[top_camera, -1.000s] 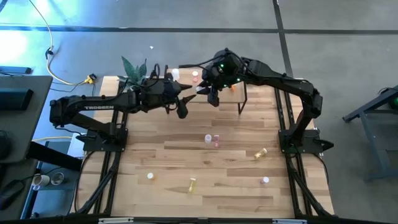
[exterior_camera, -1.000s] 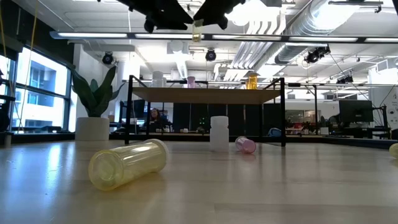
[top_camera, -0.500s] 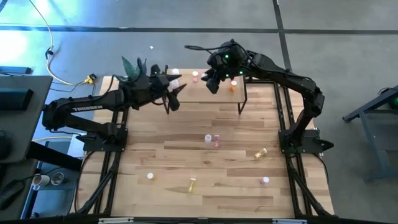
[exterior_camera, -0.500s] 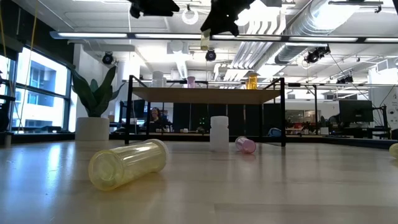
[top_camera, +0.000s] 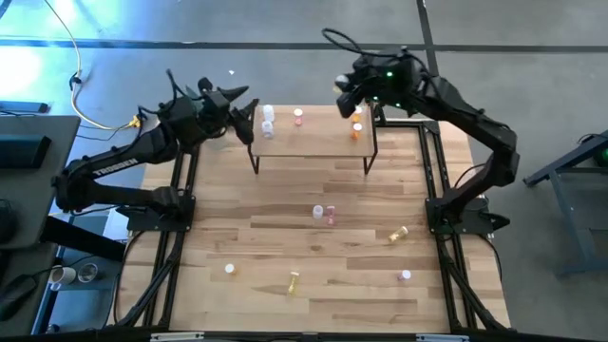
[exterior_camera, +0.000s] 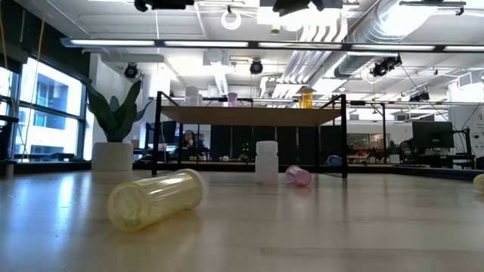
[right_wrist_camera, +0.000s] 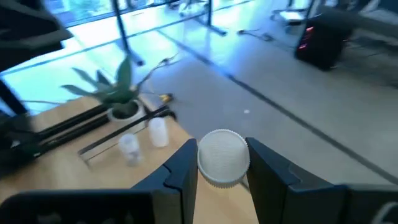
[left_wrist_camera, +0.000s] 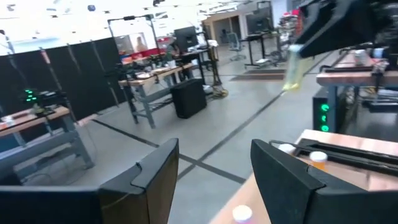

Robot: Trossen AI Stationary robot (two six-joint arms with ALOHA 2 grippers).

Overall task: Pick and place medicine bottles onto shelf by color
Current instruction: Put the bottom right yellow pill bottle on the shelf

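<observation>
My right gripper point(top_camera: 346, 87) hangs high over the shelf's point(top_camera: 313, 136) far right end, shut on a pale yellow medicine bottle point(right_wrist_camera: 222, 158) with a white cap. The same bottle shows in the left wrist view point(left_wrist_camera: 292, 68) and the low view point(exterior_camera: 275, 28). My left gripper point(top_camera: 249, 94) hovers open and empty point(left_wrist_camera: 214, 171) off the shelf's far left corner. White point(top_camera: 269, 120), pink point(top_camera: 298, 116) and orange point(top_camera: 357, 128) bottles stand on the shelf. Loose bottles lie on the table: white point(top_camera: 318, 211), pink point(top_camera: 331, 218) and yellow point(top_camera: 397, 233). My right gripper pinches the yellow bottle between its two fingers point(right_wrist_camera: 186, 163) at the capped upper end point(right_wrist_camera: 222, 155). The fingers come nearly level, slanting a little downward. The bottle's body point(left_wrist_camera: 291, 74) hangs below them, slightly tilted, lifted clear of the shelf and table.
More bottles lie toward the near edge: white point(top_camera: 229, 270), yellow point(top_camera: 294, 281) and one point(top_camera: 406, 275) at the right. A potted plant point(top_camera: 204, 100) stands at the table's far left corner, close to my left gripper. The shelf's black legs point(exterior_camera: 157, 132) stand on the table.
The two grippers stood close together over the shelf's near edge and have drawn apart and risen. My left one has swung toward the far left corner, empty. My right one has carried the yellow bottle up and toward the far right, turning its wrist.
</observation>
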